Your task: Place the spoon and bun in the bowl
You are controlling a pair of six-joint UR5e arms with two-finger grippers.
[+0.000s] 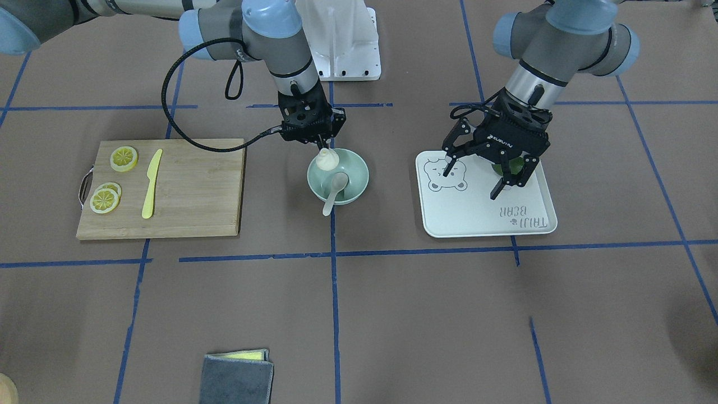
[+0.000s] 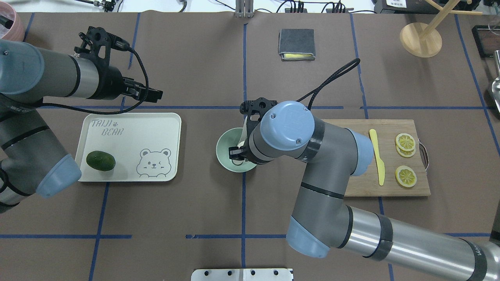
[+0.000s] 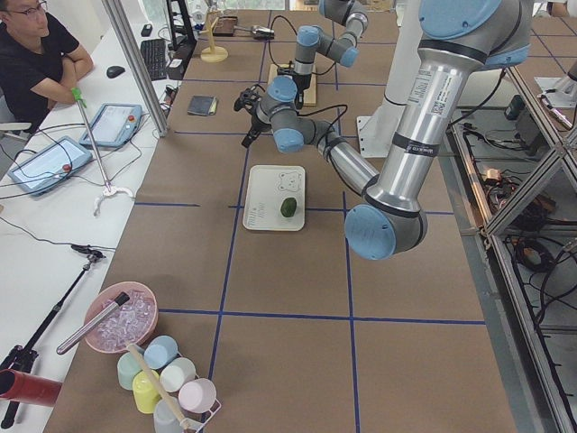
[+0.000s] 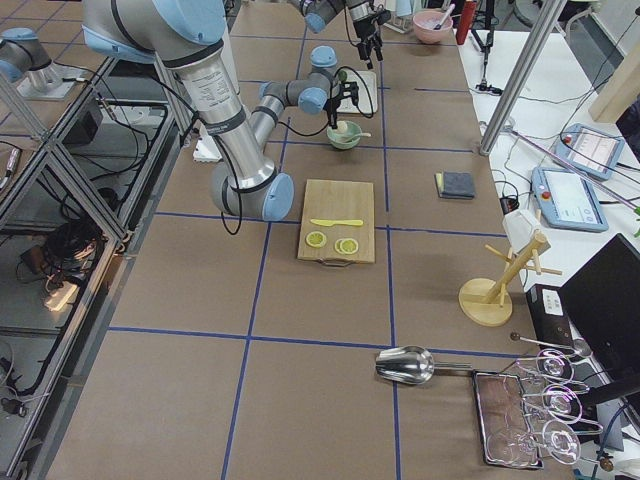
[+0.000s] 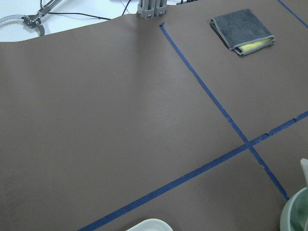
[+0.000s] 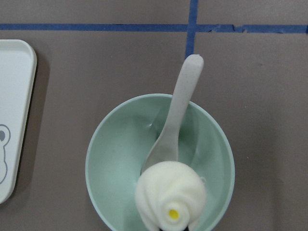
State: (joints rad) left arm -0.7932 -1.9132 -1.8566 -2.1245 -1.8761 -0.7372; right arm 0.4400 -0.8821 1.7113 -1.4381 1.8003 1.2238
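The mint-green bowl (image 1: 355, 178) stands at the table's middle. The off-white spoon (image 1: 335, 191) lies in it, scoop inside, handle over the rim. In the right wrist view the spoon (image 6: 176, 120) rests in the bowl (image 6: 98, 159) beneath the white pleated bun (image 6: 171, 196). My right gripper (image 1: 324, 147) is shut on the bun (image 1: 326, 160) and holds it just over the bowl's far side. My left gripper (image 1: 472, 182) is open and empty above the white bear-print tray (image 1: 477, 216). In the overhead view the right wrist hides part of the bowl (image 2: 223, 150).
A dark green fruit (image 2: 100, 160) lies on the tray (image 2: 129, 128). A wooden cutting board (image 1: 190, 191) holds lemon slices (image 1: 123, 158) and a yellow knife (image 1: 151, 184). A folded grey cloth (image 1: 236, 377) lies near the operators' edge.
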